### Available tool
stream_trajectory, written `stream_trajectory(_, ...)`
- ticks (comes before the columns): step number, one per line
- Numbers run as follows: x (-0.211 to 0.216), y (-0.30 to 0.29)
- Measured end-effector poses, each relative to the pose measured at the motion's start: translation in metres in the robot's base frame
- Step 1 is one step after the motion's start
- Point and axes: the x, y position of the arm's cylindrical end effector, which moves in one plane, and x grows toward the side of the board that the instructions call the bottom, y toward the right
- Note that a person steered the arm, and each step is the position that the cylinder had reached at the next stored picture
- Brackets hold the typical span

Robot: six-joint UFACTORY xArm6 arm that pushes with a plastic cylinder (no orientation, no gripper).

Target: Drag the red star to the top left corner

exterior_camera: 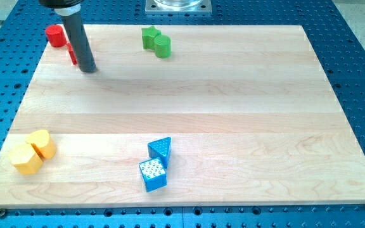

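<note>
The rod's tip [88, 68] rests on the wooden board [182, 120] near the view's top left corner, just right of a red block [72, 53] that the rod mostly hides; this is probably the red star, already close to its goal. A red cylinder [56, 36] occupies the corner itself. There are no fingers, only the rod. 2 green blocks [155, 42], 2 yellow blocks [33, 152] and 2 blue blocks [155, 164] sit well apart, untouched.
</note>
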Motion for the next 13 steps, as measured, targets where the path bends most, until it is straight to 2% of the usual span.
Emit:
stream_trajectory(2,-0.012,-0.047)
stream_trajectory(3,-0.022,-0.048)
stream_trajectory(4,-0.004,-0.038)
stream_trajectory(5,-0.016,-0.011)
stream_trajectory(6,-0.030,-0.011)
stream_trajectory(11,-0.041,-0.029)
stream_trajectory(12,-0.038,-0.029)
stream_trajectory(13,0.014,0.007)
